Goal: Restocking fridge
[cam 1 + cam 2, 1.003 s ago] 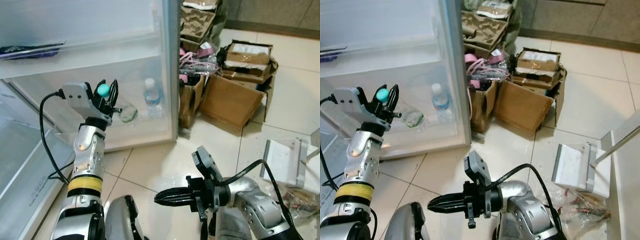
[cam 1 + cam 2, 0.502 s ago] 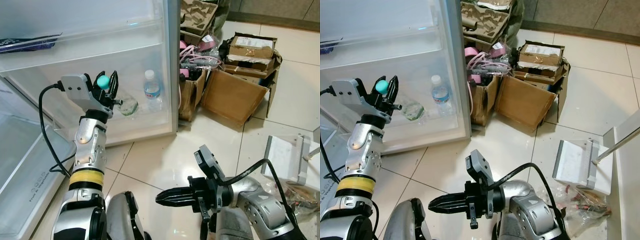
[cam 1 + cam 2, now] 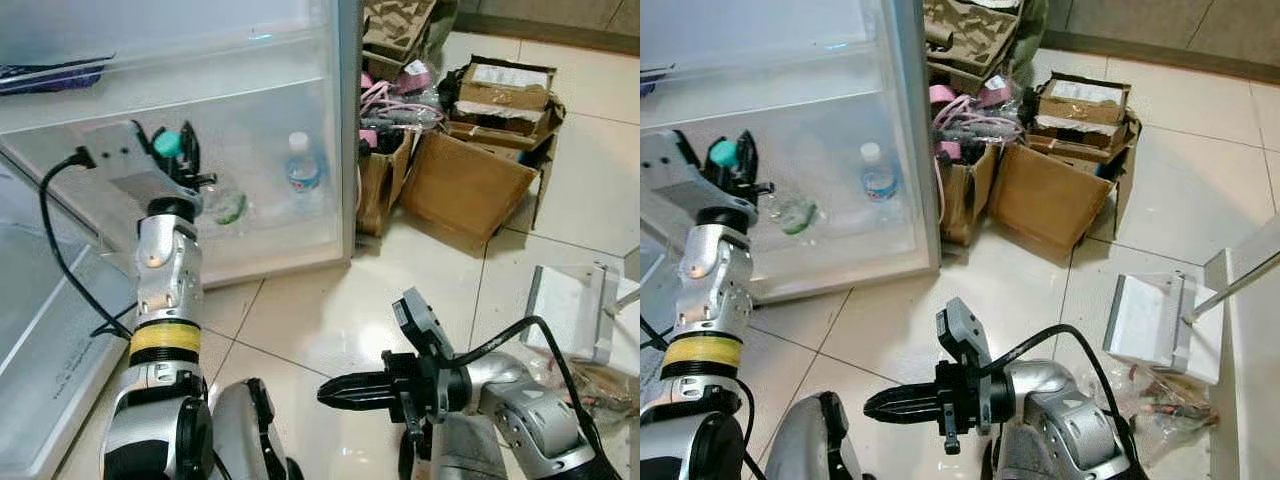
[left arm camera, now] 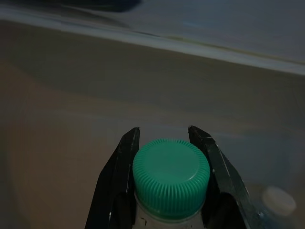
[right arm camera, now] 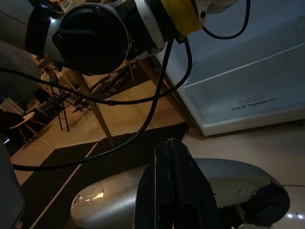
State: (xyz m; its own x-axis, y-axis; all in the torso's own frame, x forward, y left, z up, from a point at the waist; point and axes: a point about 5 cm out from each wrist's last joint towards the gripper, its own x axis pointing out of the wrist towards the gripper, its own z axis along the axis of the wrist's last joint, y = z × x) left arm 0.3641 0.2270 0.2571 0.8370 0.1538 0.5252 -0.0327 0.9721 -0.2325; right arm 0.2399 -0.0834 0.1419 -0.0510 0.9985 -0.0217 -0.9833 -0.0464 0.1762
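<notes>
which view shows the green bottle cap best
The left wrist view: the green cap sits large and sharp between the left gripper fingers. Both eye views show it small, a teal dot at the gripper tip before the fridge door's clear lower bin.

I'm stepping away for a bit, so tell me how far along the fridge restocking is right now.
Done: one white-capped water bottle already stands upright in the fridge's clear lower compartment. In hand: the left gripper clamps a green-capped bottle at its neck, raised in front of that compartment. Left: setting this bottle inside and letting go. The right gripper is shut, idle over the floor.
</notes>
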